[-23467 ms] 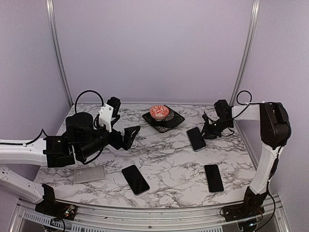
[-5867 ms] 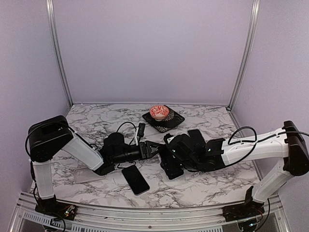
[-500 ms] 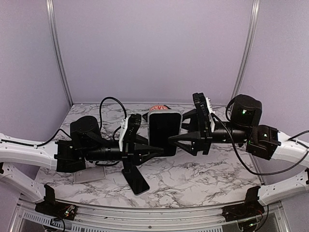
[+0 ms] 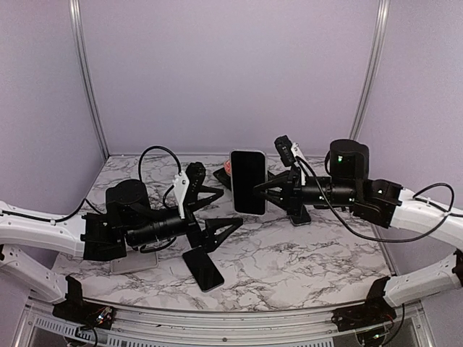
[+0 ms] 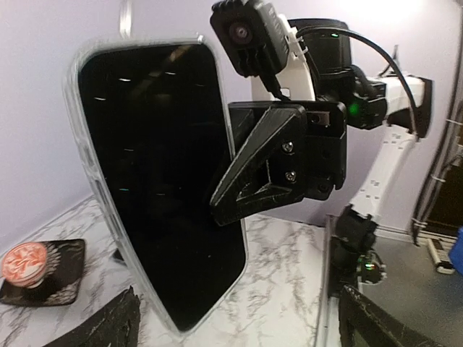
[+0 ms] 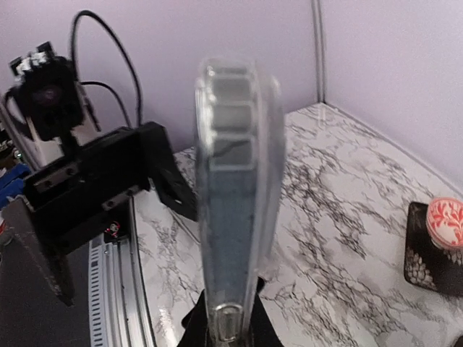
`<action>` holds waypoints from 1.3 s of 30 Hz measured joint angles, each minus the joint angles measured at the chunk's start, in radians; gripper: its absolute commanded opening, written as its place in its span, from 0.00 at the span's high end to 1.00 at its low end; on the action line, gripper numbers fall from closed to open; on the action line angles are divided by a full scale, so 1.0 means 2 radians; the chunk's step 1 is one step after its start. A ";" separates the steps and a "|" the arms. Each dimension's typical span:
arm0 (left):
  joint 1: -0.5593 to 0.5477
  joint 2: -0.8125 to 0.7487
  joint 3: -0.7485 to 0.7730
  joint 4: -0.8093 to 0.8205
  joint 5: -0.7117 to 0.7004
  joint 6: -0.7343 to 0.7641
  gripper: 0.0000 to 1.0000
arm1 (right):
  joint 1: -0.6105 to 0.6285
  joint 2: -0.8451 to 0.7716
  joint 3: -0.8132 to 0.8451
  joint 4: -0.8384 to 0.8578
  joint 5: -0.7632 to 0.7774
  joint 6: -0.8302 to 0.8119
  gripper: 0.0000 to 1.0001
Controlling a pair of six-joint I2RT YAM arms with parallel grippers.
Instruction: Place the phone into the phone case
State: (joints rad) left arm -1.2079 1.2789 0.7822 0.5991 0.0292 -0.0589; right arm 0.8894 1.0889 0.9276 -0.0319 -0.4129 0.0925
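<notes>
A black phone seated in a clear case point(image 4: 248, 182) stands upright in the air above the middle of the table. My right gripper point(image 4: 260, 191) is shut on its right edge. In the right wrist view the cased phone point(image 6: 235, 195) is edge-on, clamped at the bottom by my right gripper point(image 6: 231, 338). In the left wrist view its dark screen point(image 5: 159, 181) fills the left side, with the right gripper's fingers point(image 5: 268, 170) on it. My left gripper point(image 4: 227, 210) is open and empty, below and left of the phone, not touching it; it shows open in the left wrist view point(image 5: 239, 332).
Another black phone point(image 4: 202, 269) lies flat near the front of the marble table point(image 4: 289, 267). A clear case point(image 4: 134, 262) lies at the front left, partly under my left arm. A red bowl on a black plate point(image 4: 226, 172) stands at the back, behind the held phone.
My left gripper has let go of the cased phone, opened and drawn back down and to the left. The right gripper alone holds the phone, slightly higher and farther back.
</notes>
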 measured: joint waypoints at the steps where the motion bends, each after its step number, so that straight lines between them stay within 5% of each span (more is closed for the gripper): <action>1: 0.001 -0.002 -0.002 -0.007 -0.037 -0.005 0.01 | -0.019 0.017 0.007 -0.013 0.006 0.010 1.00; 6: 0.020 -0.016 -0.003 -0.061 -0.170 -0.032 0.01 | -0.111 0.132 0.036 -0.091 0.013 0.055 1.00; 12: 0.041 -0.053 -0.021 -0.093 -0.235 -0.054 0.01 | -0.166 0.234 0.041 -0.153 -0.037 0.083 1.00; 20: 0.052 -0.071 -0.030 -0.112 -0.251 -0.067 0.01 | -0.225 0.340 0.085 -0.176 -0.117 0.083 0.99; 25: 0.058 -0.071 -0.032 -0.120 -0.251 -0.078 0.01 | -0.253 0.391 0.120 -0.192 -0.147 0.078 0.82; 39: 0.075 -0.076 -0.051 -0.166 -0.259 -0.128 0.01 | -0.260 0.426 0.168 -0.246 -0.031 0.039 0.61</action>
State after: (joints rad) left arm -1.0588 1.1275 0.6811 0.2680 -0.4881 -0.3141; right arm 0.3698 1.9415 1.2633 -0.5243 -0.4759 0.1703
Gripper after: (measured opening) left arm 0.989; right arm 0.334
